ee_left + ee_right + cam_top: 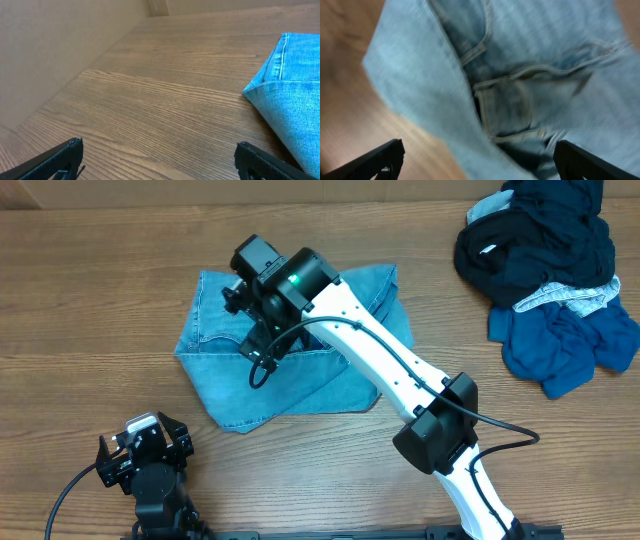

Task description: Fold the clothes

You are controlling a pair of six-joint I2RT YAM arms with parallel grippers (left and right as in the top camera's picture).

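A folded pair of light blue jeans (pixel 290 370) lies on the wooden table, left of the middle. My right gripper (pixel 248 305) hovers over its upper left part, open and empty; its wrist view shows the jeans' pocket and seams (pixel 510 110) between the open fingers (pixel 477 160), blurred. My left gripper (pixel 145 445) hovers near the table's front left edge, open and empty (pixel 157 160). The jeans' folded corner (pixel 290 95) shows at the right of the left wrist view.
A heap of dark blue and black clothes (pixel 550 270) lies at the back right corner. A wall or panel (pixel 50 50) runs along the table's left side in the left wrist view.
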